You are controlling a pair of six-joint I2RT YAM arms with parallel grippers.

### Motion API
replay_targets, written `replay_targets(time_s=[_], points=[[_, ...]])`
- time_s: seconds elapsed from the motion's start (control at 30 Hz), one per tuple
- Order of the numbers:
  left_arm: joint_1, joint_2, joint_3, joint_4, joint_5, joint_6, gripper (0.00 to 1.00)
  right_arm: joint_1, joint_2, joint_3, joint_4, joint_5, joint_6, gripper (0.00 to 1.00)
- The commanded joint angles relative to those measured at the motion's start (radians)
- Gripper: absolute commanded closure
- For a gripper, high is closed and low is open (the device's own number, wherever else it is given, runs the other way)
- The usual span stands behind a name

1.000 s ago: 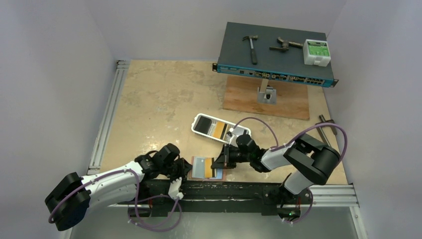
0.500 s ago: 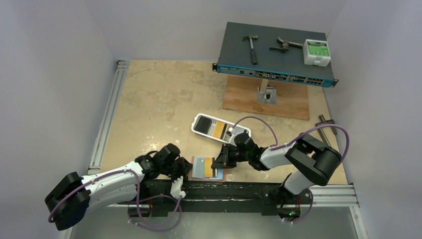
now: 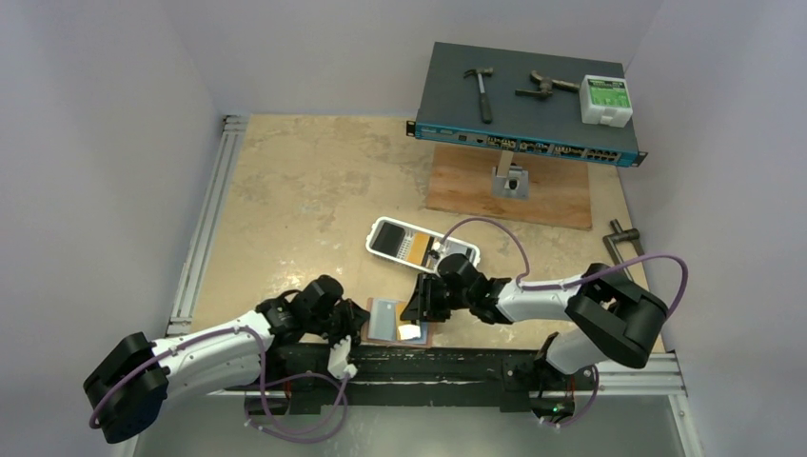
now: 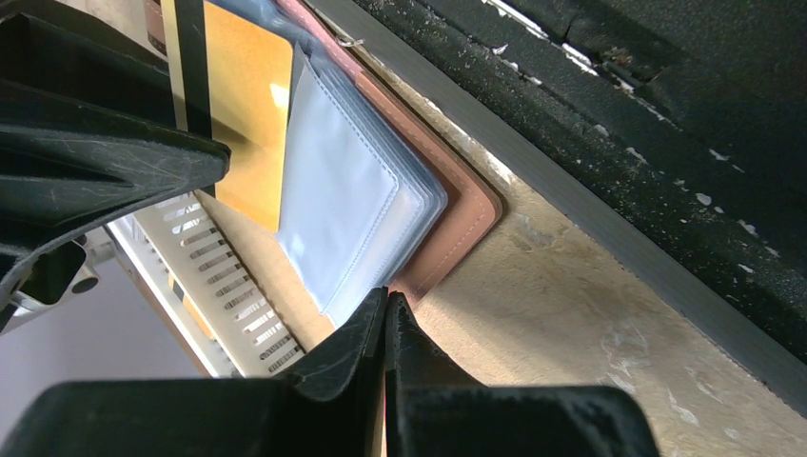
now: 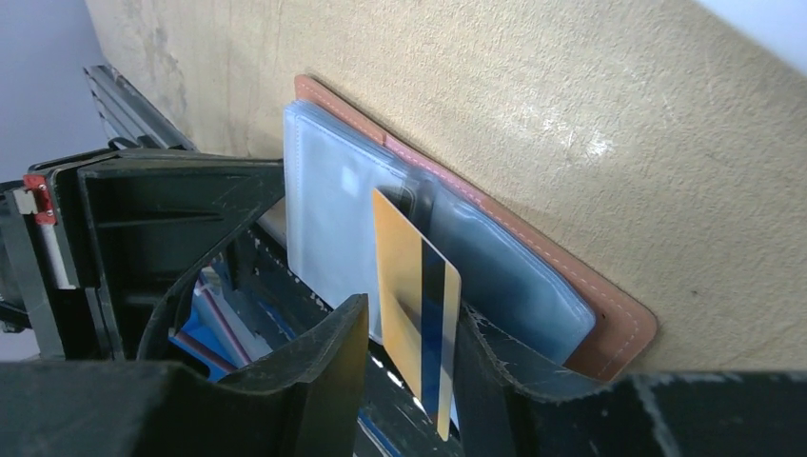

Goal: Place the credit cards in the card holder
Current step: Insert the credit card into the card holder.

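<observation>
The reddish-brown card holder (image 3: 385, 319) lies open near the table's front edge, its clear sleeves (image 5: 328, 219) facing up. An orange-yellow credit card (image 5: 414, 305) with a dark stripe stands partly inside one sleeve, between the spread fingers of my right gripper (image 5: 411, 316), which is open. My left gripper (image 4: 385, 297) is shut, its tips at the holder's (image 4: 457, 224) near-left edge; the same card (image 4: 243, 105) shows beyond. More credit cards, one black (image 3: 388, 238) and one orange (image 3: 416, 248), lie in the white tray (image 3: 466, 252).
A black rail (image 3: 428, 362) runs along the front edge right beside the holder. At the back right a network switch (image 3: 523, 105) carries a hammer, tools and a white box (image 3: 605, 99), with a wooden board (image 3: 504, 195) under it. Aluminium rails (image 3: 205, 228) line the left side.
My right gripper has gone from shut to open, letting go of the orange-yellow card. The right arm has turned a little in place. The left arm has stayed put.
</observation>
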Motion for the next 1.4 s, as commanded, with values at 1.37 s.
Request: replay_targets(time_s=[1.37], points=[[-0.019,-0.022,-0.022,0.009,0.031,-0.009,1.00,0.024,0.037,-0.050,0.019,-0.065,-0.001,0.90]])
